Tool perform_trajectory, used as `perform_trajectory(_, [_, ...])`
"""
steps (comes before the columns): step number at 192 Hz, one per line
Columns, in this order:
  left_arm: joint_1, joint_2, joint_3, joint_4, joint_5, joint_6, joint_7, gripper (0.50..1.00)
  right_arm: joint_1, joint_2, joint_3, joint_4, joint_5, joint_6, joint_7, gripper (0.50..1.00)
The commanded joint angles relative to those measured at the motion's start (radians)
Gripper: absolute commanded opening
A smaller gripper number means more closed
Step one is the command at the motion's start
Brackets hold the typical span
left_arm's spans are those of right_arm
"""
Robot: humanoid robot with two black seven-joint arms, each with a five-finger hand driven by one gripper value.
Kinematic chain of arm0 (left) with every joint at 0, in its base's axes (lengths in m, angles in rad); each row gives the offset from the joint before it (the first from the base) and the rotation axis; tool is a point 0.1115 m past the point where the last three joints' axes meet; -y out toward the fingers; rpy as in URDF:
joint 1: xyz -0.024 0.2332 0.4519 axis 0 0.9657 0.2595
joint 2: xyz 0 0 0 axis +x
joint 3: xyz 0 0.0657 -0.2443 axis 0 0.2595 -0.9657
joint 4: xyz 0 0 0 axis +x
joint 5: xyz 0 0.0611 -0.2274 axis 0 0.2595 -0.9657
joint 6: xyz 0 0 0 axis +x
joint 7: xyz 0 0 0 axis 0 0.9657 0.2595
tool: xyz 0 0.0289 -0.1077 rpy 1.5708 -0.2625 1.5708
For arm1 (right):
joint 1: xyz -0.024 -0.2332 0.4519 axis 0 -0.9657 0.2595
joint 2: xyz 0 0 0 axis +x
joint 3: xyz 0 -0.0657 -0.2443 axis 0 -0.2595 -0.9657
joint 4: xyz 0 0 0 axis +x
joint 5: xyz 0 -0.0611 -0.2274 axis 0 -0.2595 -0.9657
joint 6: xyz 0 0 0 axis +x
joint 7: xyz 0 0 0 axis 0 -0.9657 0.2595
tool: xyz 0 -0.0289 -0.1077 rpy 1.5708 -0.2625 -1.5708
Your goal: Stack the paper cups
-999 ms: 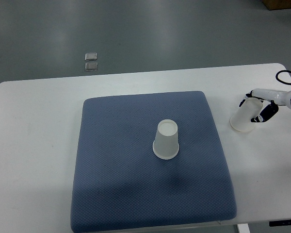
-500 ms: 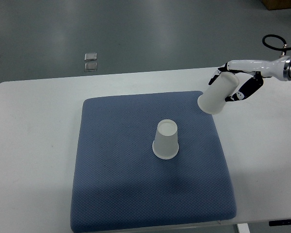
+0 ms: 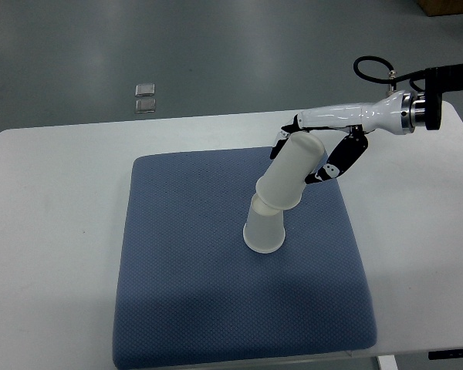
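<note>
An upside-down white paper cup (image 3: 263, 230) stands near the middle of the blue mat (image 3: 185, 293). My right hand (image 3: 312, 153), coming in from the right edge, is shut on a second white paper cup (image 3: 290, 173). That cup is tilted, mouth down and to the left, and its rim overlaps the top of the standing cup. Whether the rim touches the standing cup I cannot tell. The standing cup's top is partly hidden behind the held cup. The left arm does not show.
The mat lies on a white table (image 3: 54, 231). Two small clear squares (image 3: 145, 98) lie on the grey floor beyond the table's far edge. A black cable (image 3: 370, 69) loops above my right wrist.
My right hand has carried its cup from the table's right side up and leftward over the mat, until its mouth reaches the top of the standing cup. The standing cup has not moved.
</note>
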Motion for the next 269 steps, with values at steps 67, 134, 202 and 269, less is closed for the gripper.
perform_trajectory(67, [0.000, 0.000, 0.000, 0.000, -0.001, 0.000, 0.000, 1.000, -0.006, 0.053, -0.012, -0.032, -0.020, 0.000, -0.050, 0.652])
perform_trajectory(134, [0.000, 0.000, 0.000, 0.000, 0.001, 0.000, 0.000, 1.000, -0.012, 0.108, -0.012, -0.027, -0.017, -0.001, -0.048, 0.654])
perform_trajectory(202, [0.000, 0.000, 0.000, 0.000, 0.001, 0.000, 0.000, 1.000, -0.020, 0.122, -0.035, -0.029, -0.023, -0.008, -0.050, 0.885])
perform_trajectory(269, [0.000, 0.000, 0.000, 0.000, -0.001, 0.000, 0.000, 1.000, -0.038, 0.102, -0.015, -0.035, -0.005, -0.044, -0.048, 0.915])
